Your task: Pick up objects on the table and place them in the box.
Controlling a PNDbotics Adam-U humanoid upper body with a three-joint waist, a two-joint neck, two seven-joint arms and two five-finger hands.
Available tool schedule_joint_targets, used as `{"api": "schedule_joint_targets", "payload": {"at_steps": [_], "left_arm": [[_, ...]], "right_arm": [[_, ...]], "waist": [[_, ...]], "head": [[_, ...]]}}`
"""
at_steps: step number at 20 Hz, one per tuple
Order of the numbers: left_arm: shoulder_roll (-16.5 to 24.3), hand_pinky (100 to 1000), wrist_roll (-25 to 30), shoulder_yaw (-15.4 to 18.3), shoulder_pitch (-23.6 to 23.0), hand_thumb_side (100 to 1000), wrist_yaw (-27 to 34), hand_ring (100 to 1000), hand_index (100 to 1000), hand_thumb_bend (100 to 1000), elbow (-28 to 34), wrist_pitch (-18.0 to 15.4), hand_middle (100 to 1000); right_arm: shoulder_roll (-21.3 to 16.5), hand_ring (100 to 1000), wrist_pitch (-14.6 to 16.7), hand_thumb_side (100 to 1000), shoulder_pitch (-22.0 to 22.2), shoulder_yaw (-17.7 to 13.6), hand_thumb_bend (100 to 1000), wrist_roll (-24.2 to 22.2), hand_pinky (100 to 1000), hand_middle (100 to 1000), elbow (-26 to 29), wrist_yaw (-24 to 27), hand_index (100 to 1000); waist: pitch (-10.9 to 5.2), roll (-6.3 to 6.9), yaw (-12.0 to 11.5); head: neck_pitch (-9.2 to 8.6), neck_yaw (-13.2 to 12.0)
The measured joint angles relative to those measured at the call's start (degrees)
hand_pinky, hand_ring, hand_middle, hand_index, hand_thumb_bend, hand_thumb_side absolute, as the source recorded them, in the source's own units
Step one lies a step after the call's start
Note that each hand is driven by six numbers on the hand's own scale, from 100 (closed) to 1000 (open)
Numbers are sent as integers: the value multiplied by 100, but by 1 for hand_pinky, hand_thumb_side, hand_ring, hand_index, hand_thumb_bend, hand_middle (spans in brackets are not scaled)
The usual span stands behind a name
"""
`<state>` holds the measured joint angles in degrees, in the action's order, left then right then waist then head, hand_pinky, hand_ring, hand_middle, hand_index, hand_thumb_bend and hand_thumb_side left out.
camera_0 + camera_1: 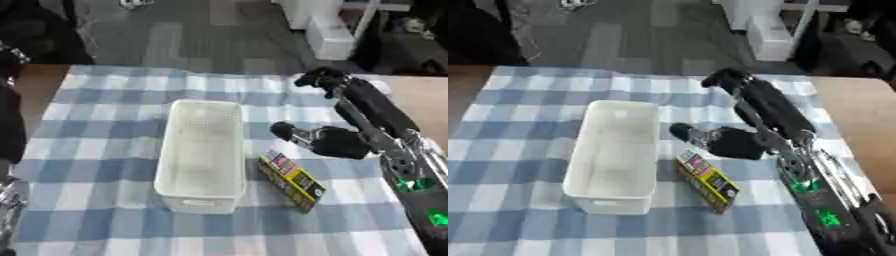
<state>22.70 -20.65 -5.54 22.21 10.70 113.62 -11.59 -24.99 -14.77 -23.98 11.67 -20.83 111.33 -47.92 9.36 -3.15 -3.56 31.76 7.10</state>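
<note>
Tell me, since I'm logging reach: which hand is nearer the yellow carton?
Right. The right hand hangs just above the yellow carton; the left hand shows in neither view.

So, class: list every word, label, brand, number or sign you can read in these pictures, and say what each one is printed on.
No text can be quoted here.
Yellow box, lying on the checked cloth beside the white basket: a red, white and blue label and dark print, too blurred to read.
White basket: no lettering visible.
Right arm: green lights only, no legible marking.
</note>
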Motion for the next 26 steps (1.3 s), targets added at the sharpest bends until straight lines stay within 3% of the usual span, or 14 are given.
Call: {"api": "schedule_joint_targets", "payload": {"at_steps": [12,26], "left_arm": [[0,672,1,-2,0,952,0,716,857,606,0,1,797],[3,672,3,-2,0,952,0,716,858,606,0,3,797]], "right_arm": [[80,837,-21,861,-19,105,709,-309,723,837,-231,-48,842],[87,853,-272,847,-55,133,676,-1397,745,841,-313,-282,850]], "waist": [[-17,-18,-7],[-48,-53,-9]], "head": [[1,29],[1,46]]}}
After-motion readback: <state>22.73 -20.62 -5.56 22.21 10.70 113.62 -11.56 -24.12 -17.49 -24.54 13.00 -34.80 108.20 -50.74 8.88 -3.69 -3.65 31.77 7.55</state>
